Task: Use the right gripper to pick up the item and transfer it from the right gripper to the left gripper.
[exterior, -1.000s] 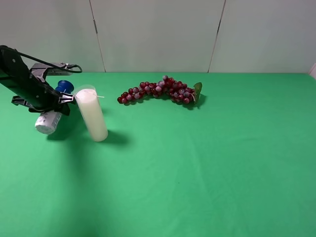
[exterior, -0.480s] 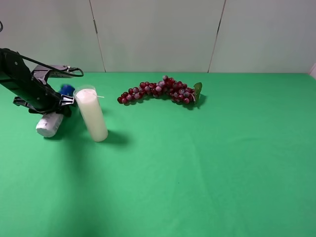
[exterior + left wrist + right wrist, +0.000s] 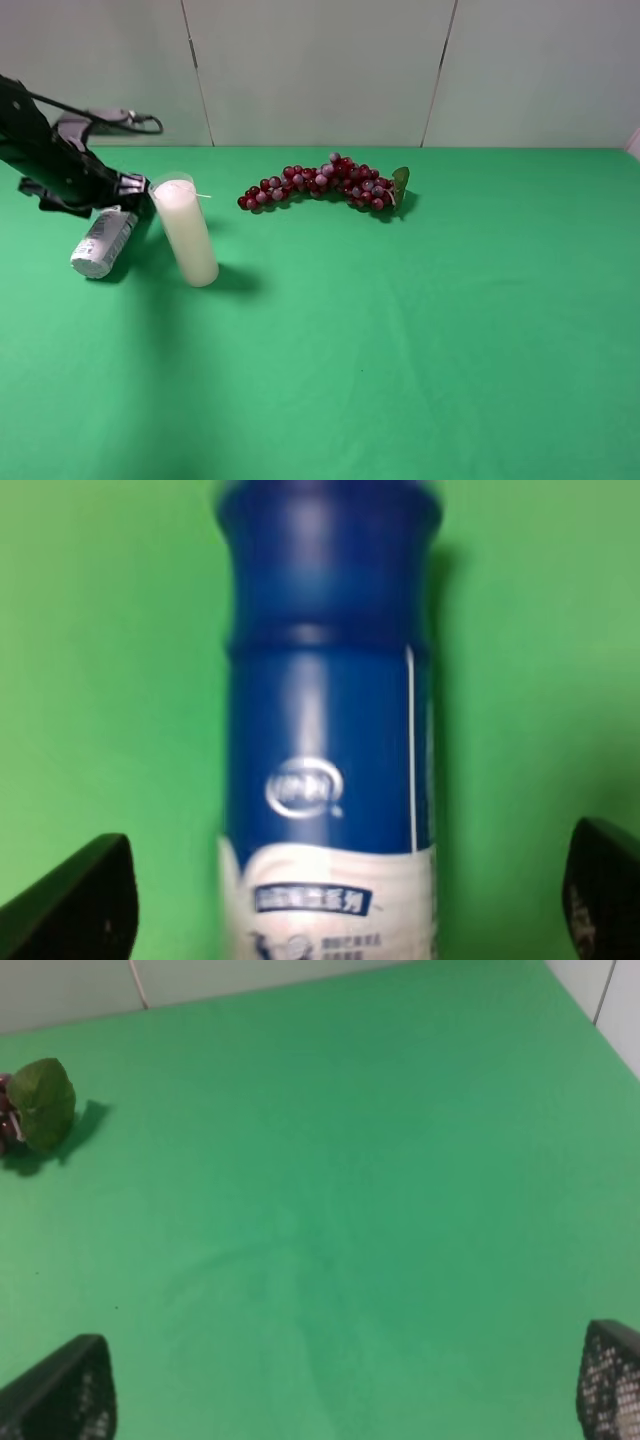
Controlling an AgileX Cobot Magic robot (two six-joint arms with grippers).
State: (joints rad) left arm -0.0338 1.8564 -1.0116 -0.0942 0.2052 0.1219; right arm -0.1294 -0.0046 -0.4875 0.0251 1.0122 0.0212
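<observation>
The spray can (image 3: 104, 241) was seen lying on its side on the green desk (image 3: 400, 340), at the far left of the exterior high view, just beside the white candle (image 3: 186, 232), which stood upright in its clear glass. The can's white base end was turned toward the camera, while its blue cap end was hidden under the left tool (image 3: 125, 187).

In the left wrist view the can (image 3: 328, 740) filled the middle of the picture, its dark blue upper body and white printed label shown somewhat blurred. The two fingertips (image 3: 80, 900) of the left tool (image 3: 340, 900) were spread wide on either side of the can, apart from it, with green desk visible in each gap; the tool was thus released and nothing was grasped.

In the right wrist view the right tool (image 3: 340, 1390) was likewise spread wide and empty, only bare green desk lying between its fingertips (image 3: 65, 1392). A green leaf (image 3: 45, 1102) of the bunch of red grapes (image 3: 325, 183) was seen at that view's edge. The grapes lay near the back of the desk, well apart from the can.
</observation>
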